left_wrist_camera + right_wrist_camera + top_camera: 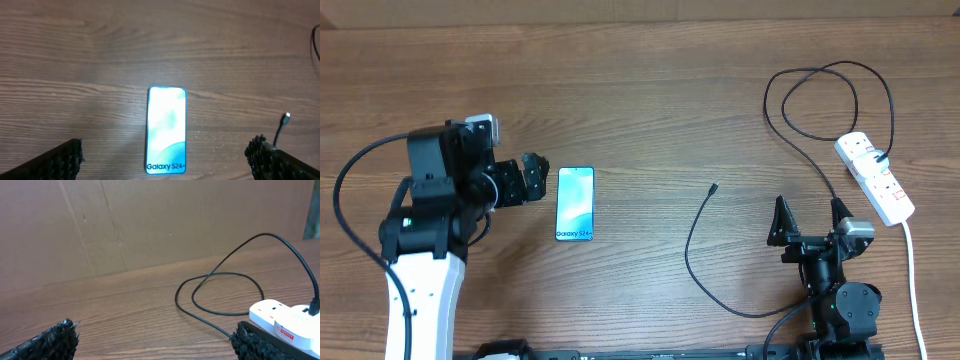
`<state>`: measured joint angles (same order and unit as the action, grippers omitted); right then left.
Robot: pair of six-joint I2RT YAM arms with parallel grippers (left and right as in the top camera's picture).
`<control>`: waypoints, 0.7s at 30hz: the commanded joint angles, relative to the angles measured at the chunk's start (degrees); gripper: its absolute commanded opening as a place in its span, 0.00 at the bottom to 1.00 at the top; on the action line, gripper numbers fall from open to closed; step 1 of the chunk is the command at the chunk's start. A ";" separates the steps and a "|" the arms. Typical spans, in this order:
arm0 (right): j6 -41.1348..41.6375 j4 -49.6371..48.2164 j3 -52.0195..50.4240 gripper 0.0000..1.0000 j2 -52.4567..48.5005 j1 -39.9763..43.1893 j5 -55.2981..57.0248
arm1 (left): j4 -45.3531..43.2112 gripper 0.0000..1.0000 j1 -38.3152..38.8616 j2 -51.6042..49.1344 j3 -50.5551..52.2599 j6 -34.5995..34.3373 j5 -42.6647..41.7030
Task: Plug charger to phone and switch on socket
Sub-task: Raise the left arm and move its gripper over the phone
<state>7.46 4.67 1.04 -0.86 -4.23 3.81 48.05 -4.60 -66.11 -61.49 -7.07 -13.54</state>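
Both spread wide: left gripper (541, 178) by phone (575, 204), right gripper (809, 205) near socket (876, 178), charger (688, 245) between.

Setting: an indoor robotics test bench. Indicators: 2 robot arms, the left arm (420, 240) and the right arm (835, 290), stand at a wood-grain table (640, 90) backed by a brown board wall (150, 220); a phone (575, 203), a power strip (876, 178) and a black cable (689, 243) lie on it.
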 commanded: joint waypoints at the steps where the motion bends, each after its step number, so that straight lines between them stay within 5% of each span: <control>1: -0.26 -0.31 -0.59 1.00 0.48 -0.15 -0.02 | 0.13 1.00 -0.24 -2.58 -1.33 1.27 -4.07; 11: -0.26 -0.31 -0.59 1.00 0.48 -0.15 -0.02 | 0.35 1.00 -0.09 -6.75 -1.55 1.11 -10.69; 21: -0.26 -0.31 -0.59 1.00 0.48 -0.15 -0.02 | 4.15 1.00 5.97 -7.37 -10.45 0.59 -0.17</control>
<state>7.49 4.69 1.04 -0.86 -4.21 3.81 50.98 -0.91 -72.84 -66.94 -7.05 -19.27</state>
